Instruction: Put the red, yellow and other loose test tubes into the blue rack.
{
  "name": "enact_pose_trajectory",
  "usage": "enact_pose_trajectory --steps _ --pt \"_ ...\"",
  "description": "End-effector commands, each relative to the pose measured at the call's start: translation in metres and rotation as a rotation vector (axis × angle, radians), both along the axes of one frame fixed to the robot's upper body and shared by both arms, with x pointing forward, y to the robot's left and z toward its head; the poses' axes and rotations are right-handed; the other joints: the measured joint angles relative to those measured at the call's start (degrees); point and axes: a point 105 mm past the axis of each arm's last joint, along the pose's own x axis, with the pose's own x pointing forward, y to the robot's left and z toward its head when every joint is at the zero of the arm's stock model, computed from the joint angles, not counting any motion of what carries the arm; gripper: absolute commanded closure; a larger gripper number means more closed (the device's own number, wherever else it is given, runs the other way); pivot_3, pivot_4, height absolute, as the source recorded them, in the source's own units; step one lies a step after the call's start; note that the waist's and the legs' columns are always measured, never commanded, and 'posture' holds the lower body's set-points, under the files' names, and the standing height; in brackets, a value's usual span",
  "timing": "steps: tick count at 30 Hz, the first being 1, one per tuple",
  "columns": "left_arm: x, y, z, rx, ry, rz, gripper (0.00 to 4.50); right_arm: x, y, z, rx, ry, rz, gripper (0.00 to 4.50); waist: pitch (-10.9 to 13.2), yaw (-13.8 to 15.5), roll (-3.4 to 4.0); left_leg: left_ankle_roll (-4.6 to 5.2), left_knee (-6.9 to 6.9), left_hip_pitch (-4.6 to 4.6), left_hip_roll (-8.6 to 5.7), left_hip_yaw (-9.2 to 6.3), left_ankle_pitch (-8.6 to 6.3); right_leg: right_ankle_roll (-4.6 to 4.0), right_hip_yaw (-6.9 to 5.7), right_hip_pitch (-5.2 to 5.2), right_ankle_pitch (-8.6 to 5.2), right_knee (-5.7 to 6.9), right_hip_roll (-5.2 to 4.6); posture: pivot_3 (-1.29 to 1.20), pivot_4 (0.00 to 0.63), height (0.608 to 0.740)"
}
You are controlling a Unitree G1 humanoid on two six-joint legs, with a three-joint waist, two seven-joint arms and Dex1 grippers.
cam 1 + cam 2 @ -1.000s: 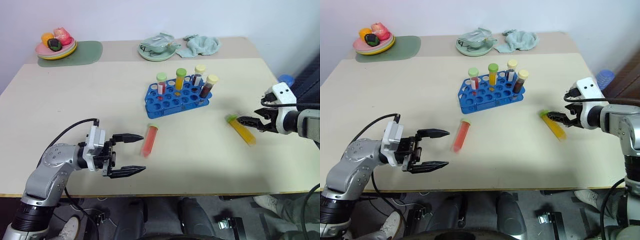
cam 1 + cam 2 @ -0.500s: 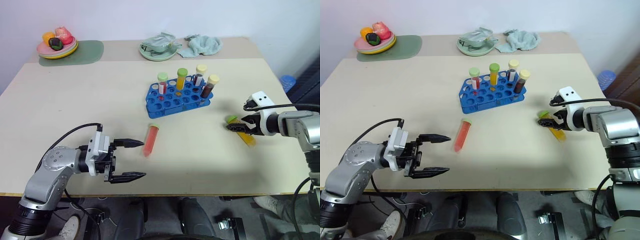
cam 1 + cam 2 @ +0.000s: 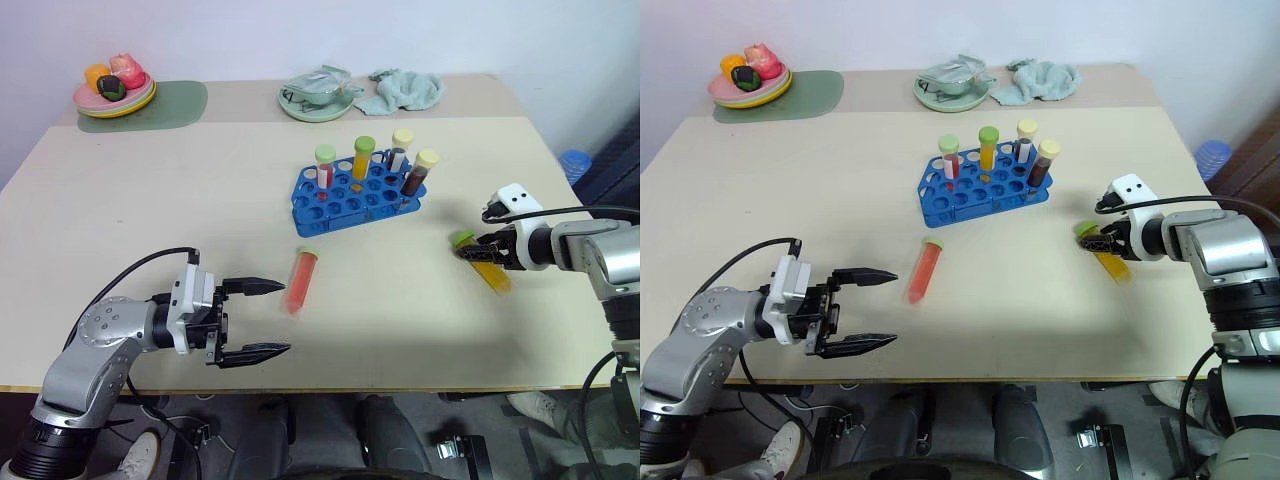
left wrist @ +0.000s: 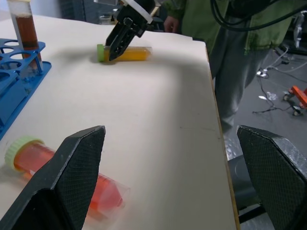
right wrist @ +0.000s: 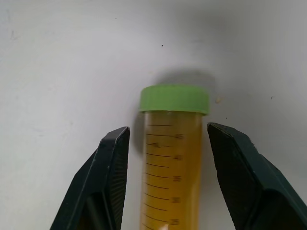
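The right hand (image 5: 165, 163) has narrowed around the yellow tube (image 5: 171, 158) — gaps remain — near the tabletop's (image 3: 150, 220) right edge; left hand (image 3: 262, 318) wide.

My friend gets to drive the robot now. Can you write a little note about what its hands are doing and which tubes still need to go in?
Left gripper: open, hovering near the red tube, which lies on the table.
Right gripper: fingers on either side of the yellow tube, not yet touching it; the tube lies flat.
Blue rack: four tubes stand in it, the brown tube among them.
Left to do: grip the yellow tube, rack it, then rack the red one.
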Motion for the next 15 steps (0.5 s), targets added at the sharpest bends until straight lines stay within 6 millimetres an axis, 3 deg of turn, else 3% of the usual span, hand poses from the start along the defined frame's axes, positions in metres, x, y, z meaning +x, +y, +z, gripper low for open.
enact_pose_trajectory --steps 1,8,9,10,15 --pt "-0.0018 -0.0007 0.0095 -0.006 -0.038 -0.007 0.0 0.0028 0.0037 0.0084 -0.005 -0.035 0.022 2.02 0.0 0.0 0.0 0.0 0.0 0.0 0.0 0.0 0.0 0.0 0.0 0.0 0.0 0.0 0.0 0.0 0.15 0.74" --pt "-0.0016 -0.0024 0.0098 -0.011 -0.039 -0.004 0.0 0.0029 0.0036 0.0072 -0.012 -0.038 0.03 2.02 0.0 -0.01 0.0 0.0 0.0 0.0 0.0 0.0 0.0 0.0 0.0 0.0 0.0 0.0 0.0 0.0 0.15 0.74" --pt "-0.0015 -0.0023 0.0099 -0.011 -0.039 -0.004 0.0 0.003 0.0038 0.0071 -0.014 -0.039 0.032 2.57 0.0 -0.01 0.0 0.0 0.0 0.0 0.0 0.0 0.0 0.0 0.0 0.0 0.0 0.0 0.0 0.0 0.15 0.74" --pt "-0.0012 -0.0025 0.0104 -0.015 -0.039 -0.001 0.0 0.0028 0.0043 0.0067 -0.015 -0.039 0.038 2.84 0.0 -0.01 0.0 0.0 0.0 0.0 0.0 0.0 0.0 0.0 0.0 0.0 0.0 0.0 0.0 0.0 0.15 0.74" --pt "-0.0003 -0.0035 0.0124 -0.026 -0.039 0.007 0.0 0.0031 0.004 0.006 -0.021 -0.044 0.047 2.84 0.0 0.0 0.0 0.0 0.0 0.0 0.0 0.0 0.0 0.0 0.0 0.0 0.0 0.0 0.0 0.0 0.15 0.74"
